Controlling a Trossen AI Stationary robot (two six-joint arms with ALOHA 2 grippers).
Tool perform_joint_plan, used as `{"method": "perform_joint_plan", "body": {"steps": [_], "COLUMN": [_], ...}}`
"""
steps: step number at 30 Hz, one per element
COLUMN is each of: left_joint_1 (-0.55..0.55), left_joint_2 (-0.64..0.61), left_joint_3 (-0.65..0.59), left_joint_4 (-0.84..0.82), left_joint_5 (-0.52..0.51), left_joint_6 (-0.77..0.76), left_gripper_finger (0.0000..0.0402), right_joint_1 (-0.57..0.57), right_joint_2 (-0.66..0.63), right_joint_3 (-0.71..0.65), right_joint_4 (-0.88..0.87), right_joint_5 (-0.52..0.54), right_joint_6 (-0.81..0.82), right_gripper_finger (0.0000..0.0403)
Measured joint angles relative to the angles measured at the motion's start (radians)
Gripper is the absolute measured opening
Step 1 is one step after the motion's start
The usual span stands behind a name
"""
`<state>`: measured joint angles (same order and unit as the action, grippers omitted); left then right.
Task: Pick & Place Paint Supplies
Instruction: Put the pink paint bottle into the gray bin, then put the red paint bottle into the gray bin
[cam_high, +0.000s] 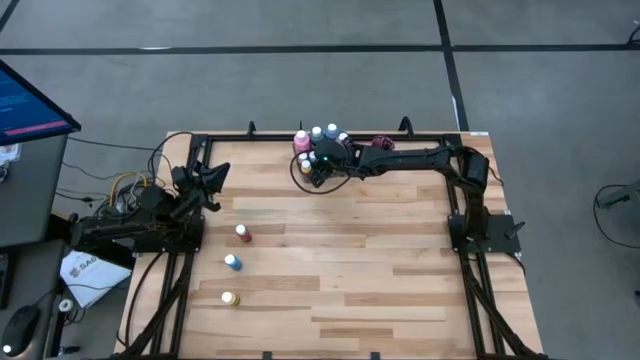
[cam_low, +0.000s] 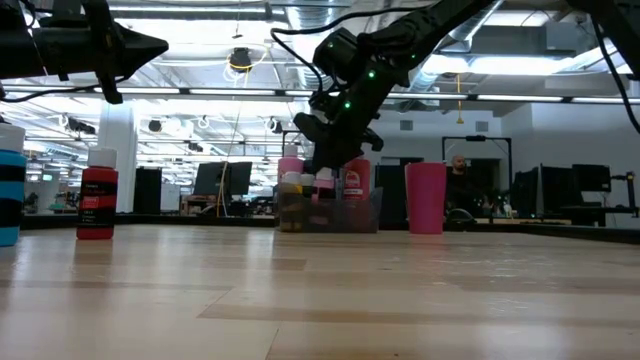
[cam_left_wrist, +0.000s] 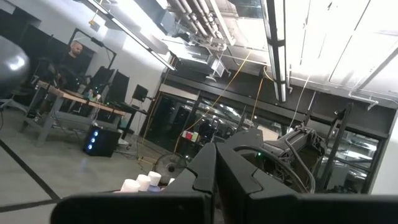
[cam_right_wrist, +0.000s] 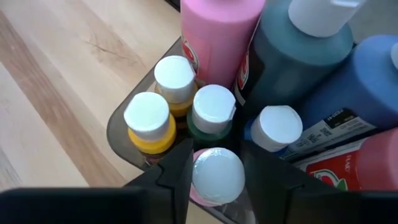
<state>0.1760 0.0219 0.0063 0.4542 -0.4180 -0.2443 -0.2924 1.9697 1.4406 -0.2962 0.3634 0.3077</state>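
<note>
My right gripper (cam_right_wrist: 216, 155) reaches over the far edge's grey tray (cam_right_wrist: 118, 134), pointing down, open around a small pink bottle with a white cap (cam_right_wrist: 217, 174). Around it in the tray stand small yellow bottles (cam_right_wrist: 149, 121) and a green one (cam_right_wrist: 213, 112), plus big pink (cam_right_wrist: 217, 37), dark teal (cam_right_wrist: 298, 62), blue (cam_right_wrist: 367, 81) and red (cam_right_wrist: 354, 168) bottles. Three small bottles stand upright on the table: red (cam_high: 243, 234), blue (cam_high: 233, 263), yellow (cam_high: 231, 299). My left gripper (cam_high: 213, 178) waits shut, raised near the left edge. No brushes show. My right gripper is opening around the small pink bottle's white cap (cam_right_wrist: 199, 180), one finger (cam_right_wrist: 177, 168) on each side. The fingers come from above, pointing down. The bottle stands upright among the tray's bottles; whether its base rests on the tray floor is hidden.
A red cup (cam_low: 425, 197) stands right of the tray (cam_low: 330, 212) at the far edge. A black frame rail (cam_high: 250, 137) runs around the table. Bare wood (cam_high: 360, 260) lies between the three loose bottles and the right arm's base (cam_high: 485, 230).
</note>
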Motion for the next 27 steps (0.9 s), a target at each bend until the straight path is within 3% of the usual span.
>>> {"method": "perform_joint_plan", "body": {"steps": [18, 27], "left_joint_1": [0.000, 0.000], "left_joint_2": [0.000, 0.000], "left_joint_3": [0.000, 0.000], "left_joint_4": [0.000, 0.000], "left_joint_5": [0.000, 0.000], "left_joint_6": [0.000, 0.000], "left_gripper_finger": [0.0002, 0.0002], "right_joint_1": [-0.021, -0.013], "right_joint_2": [-0.007, -0.015], "right_joint_3": [0.006, 0.204], "right_joint_4": [0.005, -0.134], "right_joint_5": [-0.060, -0.088], "right_joint_6": [0.007, -0.037], "right_gripper_finger": [0.0188, 0.0214]}}
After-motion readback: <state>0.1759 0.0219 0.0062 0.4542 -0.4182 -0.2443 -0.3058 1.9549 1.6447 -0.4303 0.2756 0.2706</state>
